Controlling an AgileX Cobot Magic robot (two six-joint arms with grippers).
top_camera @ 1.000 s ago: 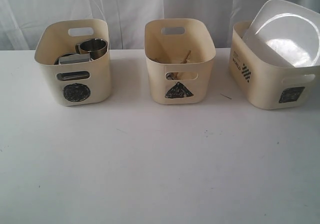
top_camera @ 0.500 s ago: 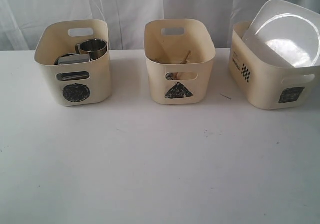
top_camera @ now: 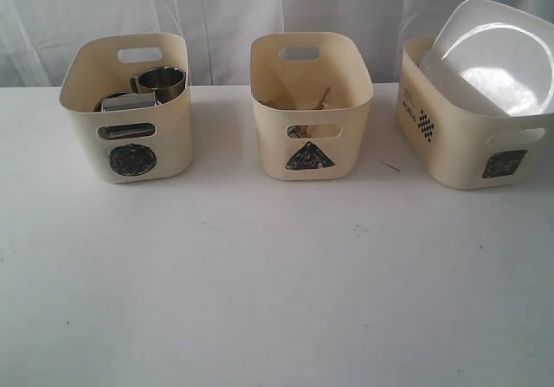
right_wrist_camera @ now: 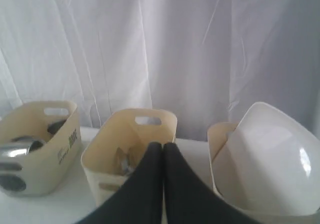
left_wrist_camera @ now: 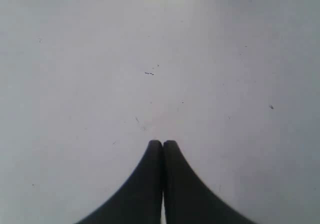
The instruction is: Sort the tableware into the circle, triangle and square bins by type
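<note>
Three cream bins stand in a row at the back of the white table. The circle bin (top_camera: 130,110) on the left holds a steel mug (top_camera: 161,82) and other steel ware. Wooden chopsticks (top_camera: 324,98) and cutlery lie in the triangle bin (top_camera: 310,110). The large white square plate (top_camera: 498,56) leans in the square bin (top_camera: 463,140). Neither arm shows in the exterior view. My left gripper (left_wrist_camera: 163,143) is shut and empty above bare table. My right gripper (right_wrist_camera: 163,145) is shut and empty, facing the triangle bin (right_wrist_camera: 130,149) and plate (right_wrist_camera: 270,159).
A white curtain (top_camera: 277,6) hangs behind the bins. The white table (top_camera: 277,283) stretches bare in front of them. A small thin sliver (top_camera: 391,166) lies between the triangle and square bins.
</note>
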